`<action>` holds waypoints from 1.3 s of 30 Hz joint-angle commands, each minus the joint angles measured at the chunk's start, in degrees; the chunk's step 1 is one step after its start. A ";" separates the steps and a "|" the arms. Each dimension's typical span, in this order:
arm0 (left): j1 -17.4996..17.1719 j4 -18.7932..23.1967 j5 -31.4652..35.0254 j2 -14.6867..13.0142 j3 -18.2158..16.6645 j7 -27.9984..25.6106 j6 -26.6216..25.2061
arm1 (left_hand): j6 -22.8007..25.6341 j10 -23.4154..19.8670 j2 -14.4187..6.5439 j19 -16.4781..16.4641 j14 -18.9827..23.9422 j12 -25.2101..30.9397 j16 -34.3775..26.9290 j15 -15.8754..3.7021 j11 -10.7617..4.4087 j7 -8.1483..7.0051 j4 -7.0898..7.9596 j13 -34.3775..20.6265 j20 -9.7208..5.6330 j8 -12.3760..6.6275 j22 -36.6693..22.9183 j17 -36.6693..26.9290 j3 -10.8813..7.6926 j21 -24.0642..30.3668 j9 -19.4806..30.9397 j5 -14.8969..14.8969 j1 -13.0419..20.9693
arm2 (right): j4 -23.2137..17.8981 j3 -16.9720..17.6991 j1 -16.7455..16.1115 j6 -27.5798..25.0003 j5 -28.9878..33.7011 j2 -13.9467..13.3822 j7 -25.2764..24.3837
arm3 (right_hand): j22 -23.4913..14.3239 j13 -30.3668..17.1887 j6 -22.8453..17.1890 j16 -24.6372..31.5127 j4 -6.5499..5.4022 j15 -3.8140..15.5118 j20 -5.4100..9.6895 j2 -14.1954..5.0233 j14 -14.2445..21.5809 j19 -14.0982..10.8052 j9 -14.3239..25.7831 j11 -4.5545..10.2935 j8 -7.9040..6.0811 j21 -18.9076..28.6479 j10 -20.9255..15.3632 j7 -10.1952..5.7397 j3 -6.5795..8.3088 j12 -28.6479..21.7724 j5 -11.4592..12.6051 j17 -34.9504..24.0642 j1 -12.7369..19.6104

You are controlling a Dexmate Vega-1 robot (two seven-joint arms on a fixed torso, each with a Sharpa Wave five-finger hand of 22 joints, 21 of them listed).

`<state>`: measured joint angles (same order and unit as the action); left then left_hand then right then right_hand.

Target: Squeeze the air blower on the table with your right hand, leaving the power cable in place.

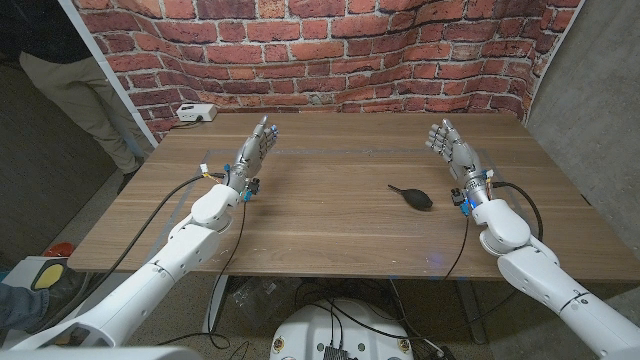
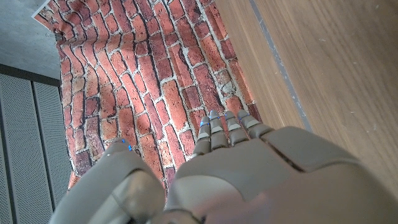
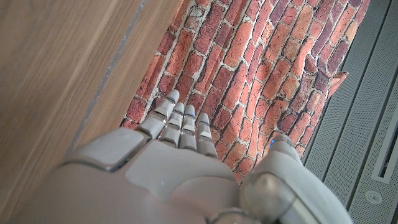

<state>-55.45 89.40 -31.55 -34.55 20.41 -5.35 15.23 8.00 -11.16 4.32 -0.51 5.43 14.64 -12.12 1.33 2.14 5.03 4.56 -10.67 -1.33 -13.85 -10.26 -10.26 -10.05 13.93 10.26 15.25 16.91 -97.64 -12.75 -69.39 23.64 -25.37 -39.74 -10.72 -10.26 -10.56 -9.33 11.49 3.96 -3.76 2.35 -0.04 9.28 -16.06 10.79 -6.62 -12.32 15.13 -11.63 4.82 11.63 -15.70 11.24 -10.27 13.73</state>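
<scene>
Two empty, spread hands, left hand (image 1: 256,143) and right hand (image 1: 449,146), above wooden table (image 1: 330,230), brick backdrop (image 1: 330,50) behind.

right hand (image 1: 449,143) to air blower (image 1: 413,196): you have bare table (image 1: 330,215) between | obstacle: white box (image 1: 194,114), far corner, well apart

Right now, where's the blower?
Head view: the blower lies on the table, right of centre, apart from the right robot hand and nearer the robot than it.

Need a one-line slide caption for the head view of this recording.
Both robot hands, left and right, open and apart above the wooden table; black air blower lies untouched between them, nearer the right.
</scene>
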 commanded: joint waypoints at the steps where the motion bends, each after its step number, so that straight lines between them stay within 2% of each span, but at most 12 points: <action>1: -0.65 1.35 0.29 -0.81 -0.05 0.32 -0.44 | 0.38 0.10 -0.47 0.28 0.29 -0.27 0.08 0.16 0.10 0.00 -0.20 -0.16 -0.29 0.10 -0.11 -0.09 -0.05 -0.24 0.30 -0.09 0.00 | -5.27 3.49 -6.90 -0.02 4.19 -1.58 -4.01 | -0.12 -0.14 -0.80 0.20 0.42 0.18 0.68 -0.13 0.60 -0.75 0.23 0.43 -0.28 0.18 -0.73 -0.06 0.52 -0.21 -0.10 -0.07 0.91; 7: -1.25 1.68 0.03 -1.21 -0.24 0.51 -0.58 | 0.43 -0.06 -0.57 0.24 0.45 -0.34 0.16 0.05 0.18 -0.01 -0.23 -0.16 -0.35 0.23 -0.11 -0.09 -0.04 -0.31 0.30 -0.14 0.12 | -7.68 4.80 -9.73 -0.69 7.99 -1.39 -6.67 | -0.14 -0.15 -2.60 0.01 1.24 0.43 0.74 -0.25 1.16 -1.22 0.23 1.32 -0.75 -0.02 -1.91 -1.63 0.89 -0.36 -0.38 -0.03 2.04; 15: -2.20 1.45 0.02 -1.22 -0.42 1.05 0.98 | 0.44 0.01 -0.69 0.24 0.41 -0.53 0.33 -0.03 0.06 -0.01 -0.26 -0.17 -0.12 0.39 -0.12 -0.10 -0.02 -0.41 0.30 -0.20 0.26 | -9.22 5.88 -12.35 -0.69 12.69 -0.15 -9.30 | -0.16 -0.15 -3.84 -0.02 1.75 0.56 0.66 -0.25 1.82 -1.90 0.24 1.70 -1.01 -0.03 -2.86 -2.48 1.05 -0.50 -0.55 -0.02 2.66; 19: -2.17 1.44 0.40 -1.19 -0.09 1.40 1.30 | 0.61 -0.25 -0.80 0.21 0.50 -0.55 0.40 -0.05 0.15 -0.03 -0.29 -0.17 -0.06 0.44 -0.12 -0.10 -0.02 -0.47 0.31 -0.25 0.38 | -10.76 6.43 -13.63 -3.22 20.32 0.73 -14.18 | -0.18 -0.16 -4.80 0.09 2.01 0.73 0.62 -0.17 2.59 -2.55 0.25 2.25 -1.22 0.05 -3.57 -3.00 1.09 -0.63 -0.65 -0.03 2.92; 30: -2.09 2.59 2.27 -1.89 0.15 0.55 0.88 | 0.35 0.32 -1.02 0.25 0.11 -0.99 0.74 -0.04 0.04 -0.11 -0.33 -0.19 -0.06 0.78 -0.13 -0.11 -0.02 -0.63 0.32 -0.35 0.59 | -11.46 7.28 -15.11 -3.44 29.15 2.15 -18.11 | -0.22 -0.23 -5.84 0.02 2.45 0.75 0.79 -0.11 3.55 -3.48 0.38 2.60 -1.28 0.02 -4.59 -4.47 1.17 -0.72 -0.70 -0.06 3.36; 39: -2.75 3.74 2.85 -2.80 -0.14 0.14 0.34 | -0.43 0.95 -1.29 0.72 -0.63 -1.52 1.16 -0.06 0.05 -0.33 -0.37 -0.22 0.02 1.37 -0.15 -0.13 0.02 -0.98 0.33 -0.51 0.83 | -15.48 8.61 -17.37 -9.81 36.75 1.39 -19.97 | -0.25 -0.28 -5.21 -0.61 2.80 0.32 -0.31 -0.14 2.54 -2.59 0.43 2.76 -0.77 -0.64 -3.54 -4.63 1.30 -0.07 -0.71 -0.09 3.77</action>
<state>-57.62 91.86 -29.95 -36.21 20.34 -4.65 16.19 7.78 -10.62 2.96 -0.29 5.42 13.30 -11.18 1.33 2.23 4.82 4.50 -10.81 -1.11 -12.71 -10.26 -10.26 -9.98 13.30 10.25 15.01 17.49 -109.44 -5.50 -84.28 19.69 1.34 -38.27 -27.11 -10.26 -10.55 -14.62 11.02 6.42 -3.27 2.35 -0.31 12.24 -18.91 11.09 -4.05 -13.38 14.81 -15.82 0.28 12.65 -16.12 10.57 -10.29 16.77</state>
